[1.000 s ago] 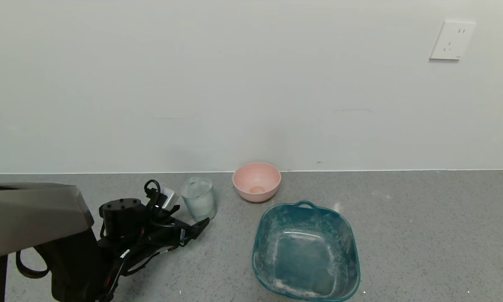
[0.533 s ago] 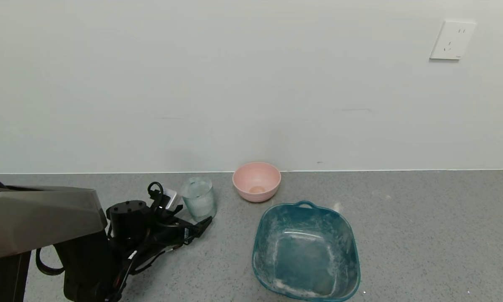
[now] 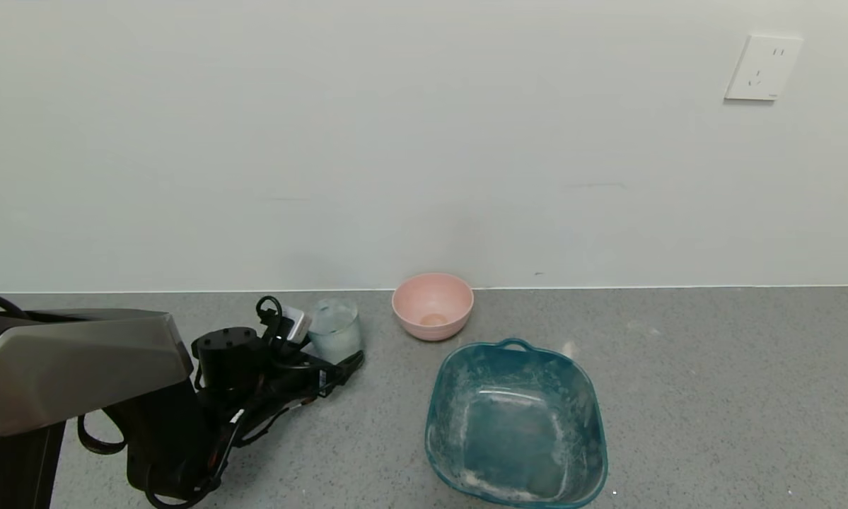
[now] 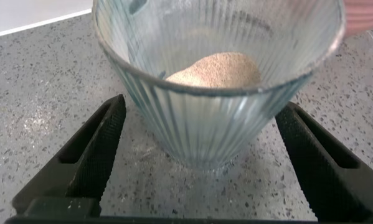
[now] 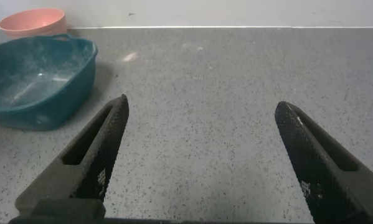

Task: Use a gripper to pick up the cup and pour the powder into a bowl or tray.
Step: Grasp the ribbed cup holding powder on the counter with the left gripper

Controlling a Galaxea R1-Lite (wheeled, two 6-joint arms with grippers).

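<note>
Standing upright on the counter (image 3: 678,367) left of the pink bowl (image 3: 433,305), the cup (image 3: 334,329) now sits between my left gripper (image 4: 202,140)'s spread fingers (image 4: 99,149), which I've slid forward around it; not yet clamped. Powder (image 4: 217,70) inside. Right gripper (image 5: 202,155) idles, fingers apart.

1. A bare test room or lab: plain white wall (image 3: 424,141) with one white wall socket (image 3: 762,68).
2. Speckled grey stone-like counter (image 3: 713,396), dusted with white powder smears (image 5: 131,56).
</note>
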